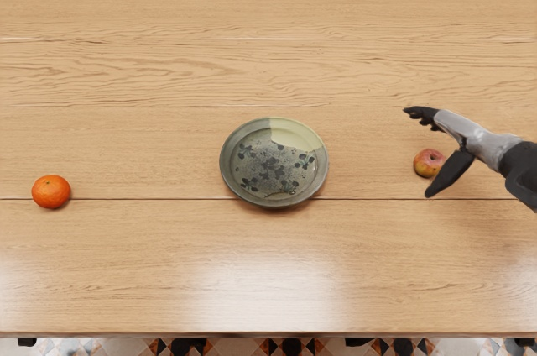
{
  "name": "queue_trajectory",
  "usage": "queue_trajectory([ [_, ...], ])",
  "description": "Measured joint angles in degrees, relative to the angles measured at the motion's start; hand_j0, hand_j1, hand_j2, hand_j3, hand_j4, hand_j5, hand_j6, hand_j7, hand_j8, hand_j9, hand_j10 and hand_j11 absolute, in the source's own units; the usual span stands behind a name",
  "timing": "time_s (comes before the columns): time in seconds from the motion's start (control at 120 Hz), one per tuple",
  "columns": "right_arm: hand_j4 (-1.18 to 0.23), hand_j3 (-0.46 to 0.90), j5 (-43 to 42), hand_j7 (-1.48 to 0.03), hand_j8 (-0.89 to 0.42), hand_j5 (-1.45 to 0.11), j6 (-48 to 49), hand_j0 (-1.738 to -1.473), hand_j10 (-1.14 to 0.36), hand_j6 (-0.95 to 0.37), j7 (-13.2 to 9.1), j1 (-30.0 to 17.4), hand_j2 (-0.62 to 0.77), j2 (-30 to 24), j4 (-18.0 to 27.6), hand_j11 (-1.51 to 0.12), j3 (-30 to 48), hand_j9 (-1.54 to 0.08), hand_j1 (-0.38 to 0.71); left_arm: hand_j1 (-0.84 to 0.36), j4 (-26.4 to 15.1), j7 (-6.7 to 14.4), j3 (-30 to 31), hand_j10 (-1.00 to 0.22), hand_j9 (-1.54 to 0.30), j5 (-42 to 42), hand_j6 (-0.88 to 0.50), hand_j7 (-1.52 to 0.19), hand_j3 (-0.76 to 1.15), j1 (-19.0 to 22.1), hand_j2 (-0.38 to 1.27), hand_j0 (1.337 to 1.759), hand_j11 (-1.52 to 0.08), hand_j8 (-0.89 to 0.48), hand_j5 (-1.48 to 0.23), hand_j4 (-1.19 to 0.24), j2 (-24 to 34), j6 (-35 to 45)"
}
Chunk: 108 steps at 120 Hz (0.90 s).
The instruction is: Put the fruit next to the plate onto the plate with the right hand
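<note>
A wide, pale wooden surface (252, 272) fills the view, its grain running left to right, with a plain wall along the far edge.

A round ceramic plate (226, 164) sits in the middle of the surface. It is grey-green with dark speckles and a paler patch at its far right rim, and nothing lies on it.

A dark arm with a grey wrist comes in from the right edge. It ends in the right robot hand (460, 139), which is released: the fingers stretch toward the far left, the thumb points down toward the near left, and it holds nothing. The left arm is out of view.

A small reddish-yellow fruit (428, 163), like an apple or peach, rests on the surface to the right of the plate, apart from its rim. It lies just beside the thumb, in the open span between thumb and fingers. Whether the hand touches it cannot be told.

An orange (51, 191) lies well apart, near the left edge.

The reddish fruit is the nearer of the two to the plate, so it is probably the one to move. It looks light, firm and smooth, and being round it is likely to roll if nudged. A grip from above, with thumb and fingers on opposite sides at its widest part, seems safest.
</note>
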Motion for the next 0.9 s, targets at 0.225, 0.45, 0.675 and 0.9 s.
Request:
queue_trajectory([
  [0.225, -0.20, 0.00, -0.2, -0.26, -0.20, -0.26, -2.8, -1.658, -0.20, -0.21, 0.0, -0.6, -0.04, 4.8, -3.0, -0.26, -0.5, -0.26, -0.11, 0.35, 0.0, 0.0, 0.0, 0.00, 0.00, 0.0, 0.00, 0.00, 0.00, 0.0, 0.00, 1.658, 0.00, 0.00, 0.00, 0.00, 0.0, 0.0],
  [0.45, -0.24, 0.00, -1.3, -0.30, -0.24, -0.30, -3.3, -1.658, -0.24, -0.24, -0.1, -0.6, -0.04, 4.3, -5.6, -0.30, -0.2, -0.30, -0.07, 0.35, 0.0, 0.0, 0.0, 0.00, 0.00, 0.0, 0.00, 0.00, 0.00, 0.0, 0.00, 1.658, 0.00, 0.00, 0.00, 0.00, 0.0, 0.0],
  [0.675, -0.28, 0.00, -1.4, -0.36, -0.28, -0.36, -3.4, -1.658, -0.28, -0.28, 0.0, -0.8, -0.05, 3.9, -8.1, -0.36, -0.2, -0.36, -0.02, 0.35, 0.0, 0.0, 0.0, 0.00, 0.00, 0.0, 0.00, 0.00, 0.00, 0.0, 0.00, 1.658, 0.00, 0.00, 0.00, 0.00, 0.0, 0.0],
  [0.9, -0.37, 0.00, -1.4, -0.47, -0.37, -0.47, -3.4, -1.658, -0.37, -0.37, 0.0, -1.4, -0.07, 5.2, -8.9, -0.47, -0.8, -0.47, 0.08, 0.35, 0.0, 0.0, 0.0, 0.00, 0.00, 0.0, 0.00, 0.00, 0.00, 0.0, 0.00, 1.658, 0.00, 0.00, 0.00, 0.00, 0.0, 0.0],
])
